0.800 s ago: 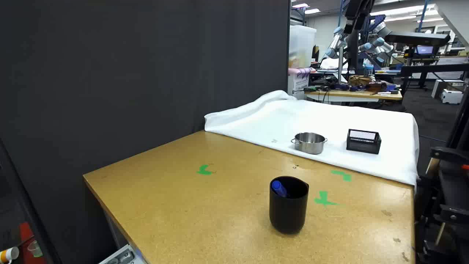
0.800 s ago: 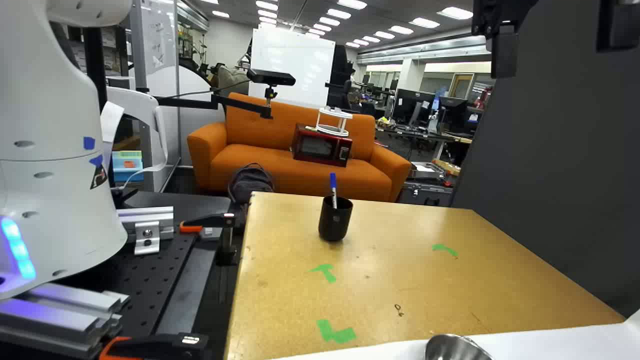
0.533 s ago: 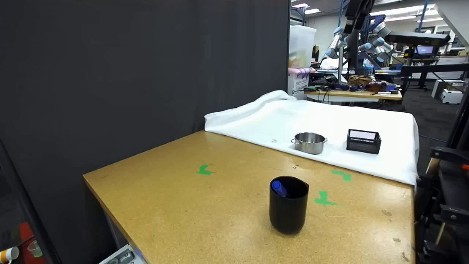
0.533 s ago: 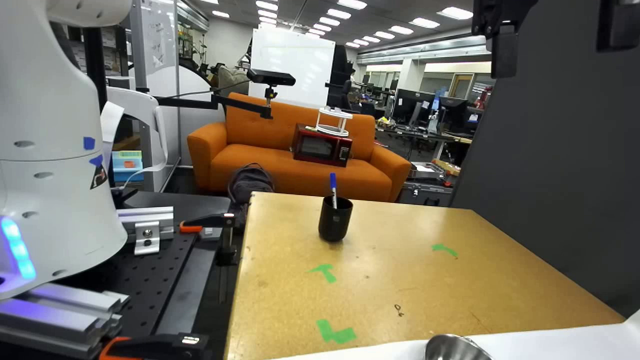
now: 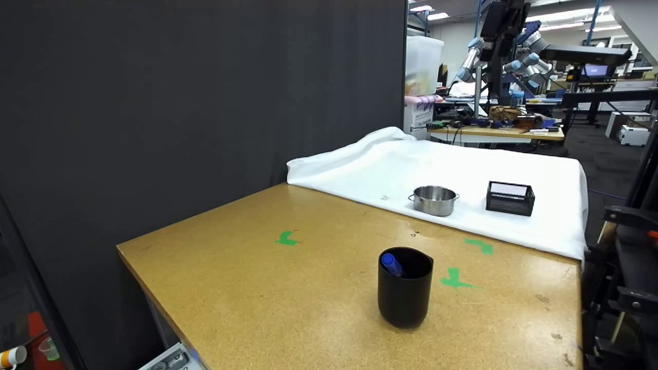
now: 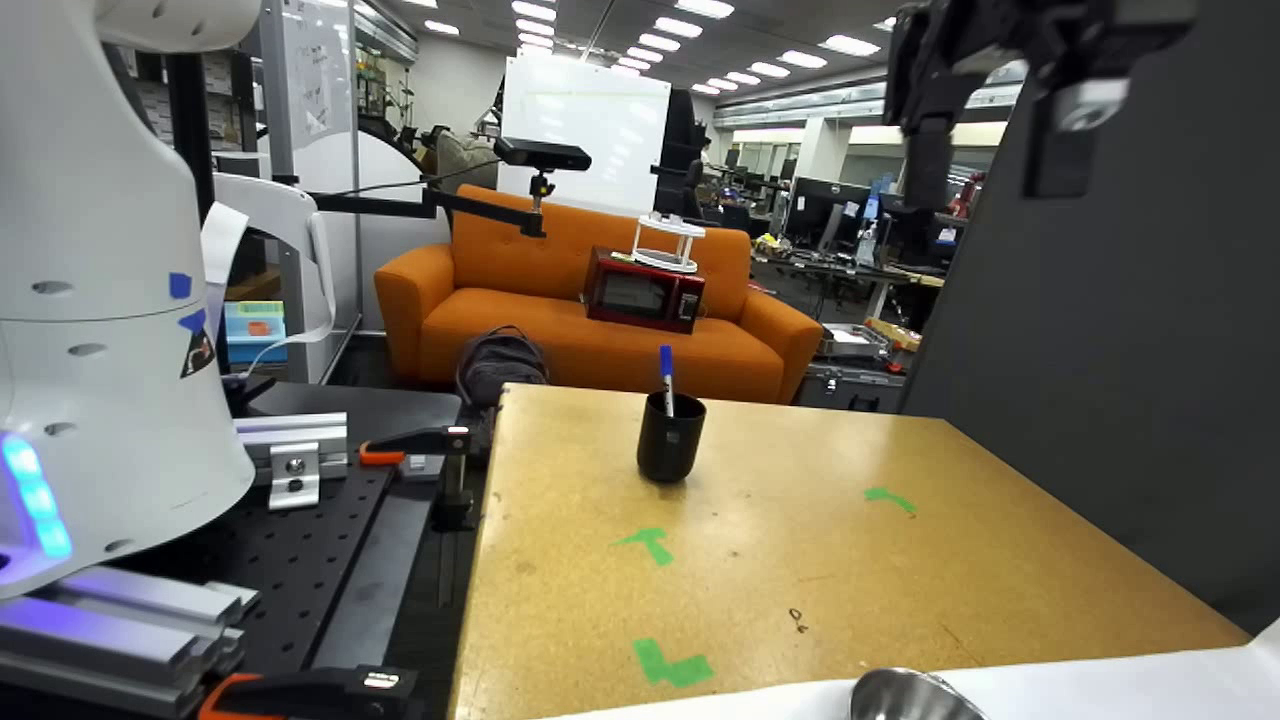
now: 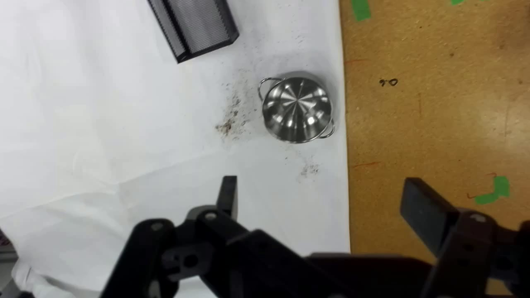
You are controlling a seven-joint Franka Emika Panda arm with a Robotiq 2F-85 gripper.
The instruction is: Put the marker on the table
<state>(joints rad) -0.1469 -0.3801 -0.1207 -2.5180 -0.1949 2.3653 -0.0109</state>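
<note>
The blue marker (image 5: pixel 391 264) stands tilted inside the black cup (image 5: pixel 404 303) in an exterior view. In an exterior view the marker's blue cap (image 6: pixel 666 362) rises above the rim of the cup (image 6: pixel 668 445); its lower end is hidden inside. The cup stands upright on the light-brown table (image 5: pixel 267 293). My gripper (image 6: pixel 992 190) is open and empty, high above the table and apart from the cup. In the wrist view the open fingers (image 7: pixel 321 182) straddle the edge between the white sheet and the table (image 7: pixel 414 136). Marker and cup are out of the wrist view.
A metal bowl with handles (image 7: pixel 297 109) and a black mesh holder (image 7: pixel 205 25) sit on the white sheet (image 7: pixel 124 136) beside the table. They also show in an exterior view as the bowl (image 5: pixel 435 201) and the holder (image 5: pixel 510 198). A dark partition (image 5: pixel 205 103) borders the table.
In an exterior view my gripper has moved left from the upper right, and both fingers now show there. The marker and cup have not moved.
</note>
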